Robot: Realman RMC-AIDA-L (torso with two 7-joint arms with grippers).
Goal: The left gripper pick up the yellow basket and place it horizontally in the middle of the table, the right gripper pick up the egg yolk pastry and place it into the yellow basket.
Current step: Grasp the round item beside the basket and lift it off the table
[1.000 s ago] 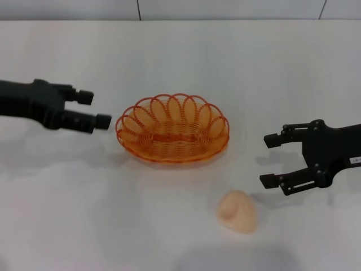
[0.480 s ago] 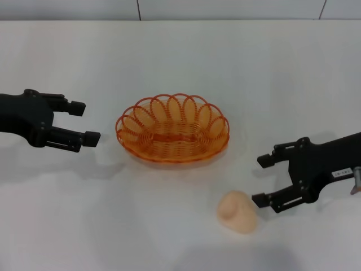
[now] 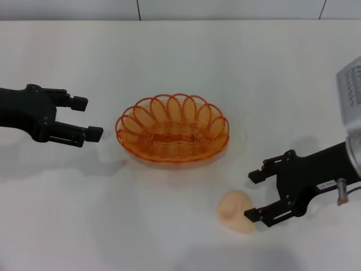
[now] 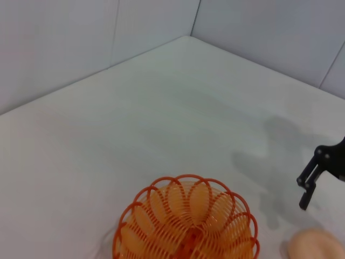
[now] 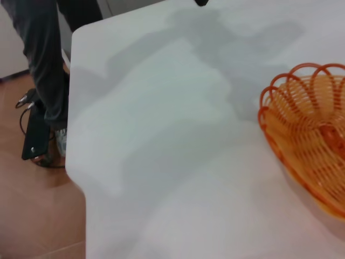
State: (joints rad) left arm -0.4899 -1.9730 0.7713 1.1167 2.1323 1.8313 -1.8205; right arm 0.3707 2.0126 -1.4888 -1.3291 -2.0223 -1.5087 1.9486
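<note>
The yellow basket [image 3: 172, 129] lies flat and wide in the middle of the white table [image 3: 186, 51], empty; it also shows in the left wrist view [image 4: 186, 226] and the right wrist view [image 5: 310, 151]. My left gripper [image 3: 87, 118] is open, hanging a short way off the basket's left side, with nothing in it. The egg yolk pastry [image 3: 236, 212] rests on the table in front of the basket, to its right. My right gripper [image 3: 252, 195] is open just right of the pastry, its near fingertip almost touching it. The pastry's edge [image 4: 315, 245] shows in the left wrist view.
Beyond the table's left edge the right wrist view shows a brown floor [image 5: 32, 216], a person's legs [image 5: 46, 59] and a dark object [image 5: 35, 135] on the floor. A white wall [image 3: 180, 8] runs behind the table.
My right gripper has dropped and moved left toward the pastry, staying open. My left gripper has barely moved. Basket and pastry have not moved.
</note>
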